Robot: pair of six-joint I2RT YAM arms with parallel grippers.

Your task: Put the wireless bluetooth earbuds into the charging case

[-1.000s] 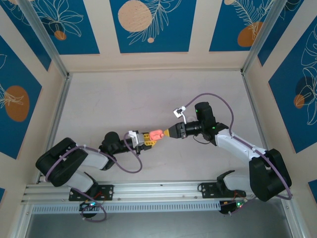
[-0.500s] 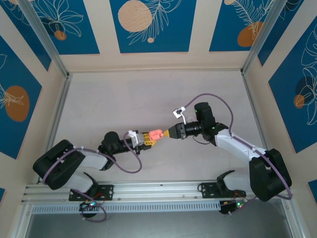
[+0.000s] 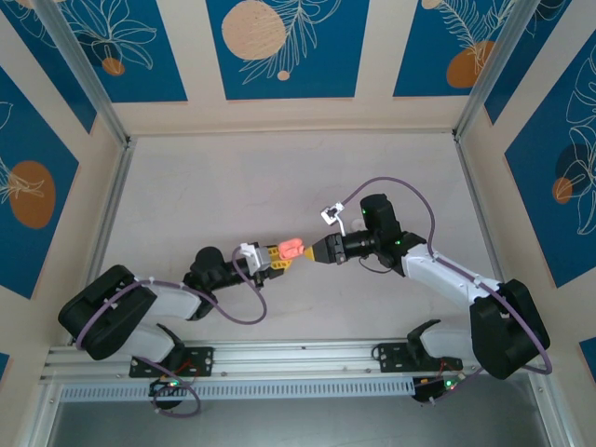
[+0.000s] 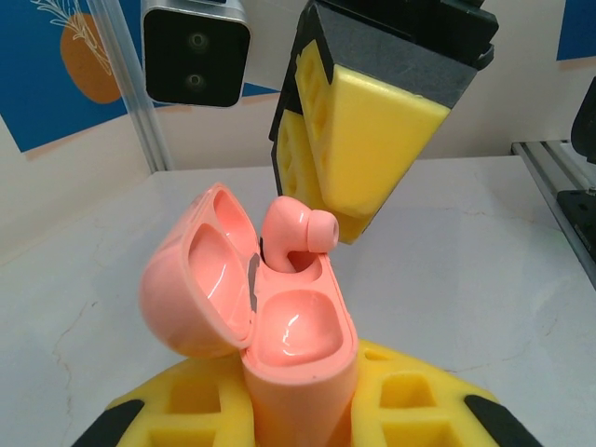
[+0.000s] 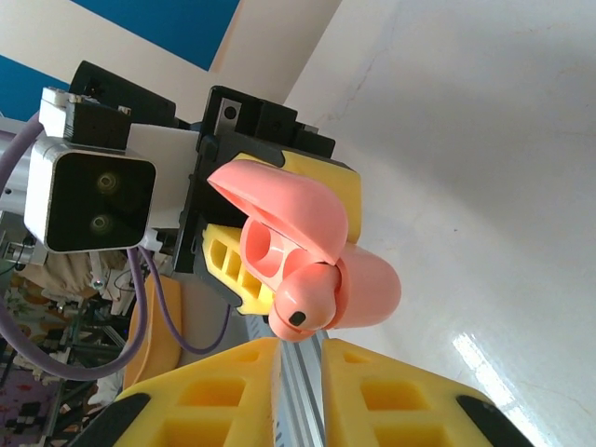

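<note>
Against pale tabletop (image 3: 233, 186), left fingers (image 4: 400, 400) clamp charging case (image 4: 298, 372), mouth toward slightly open right fingers (image 4: 372, 140), earbud (image 4: 296, 228) stem-in.

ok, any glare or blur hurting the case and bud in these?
Left wrist: charging case and earbud are sharp, with small specular spots on the glossy pink plastic. Right wrist: both are in focus, and there is a bright glare streak on the table at lower right. Top external: even light and soft shadows; the case is tiny but not blurred.

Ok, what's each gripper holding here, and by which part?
Left gripper clamps the charging case by its lower body. Right gripper sits slightly open at the earbud; a grip cannot be told.
</note>
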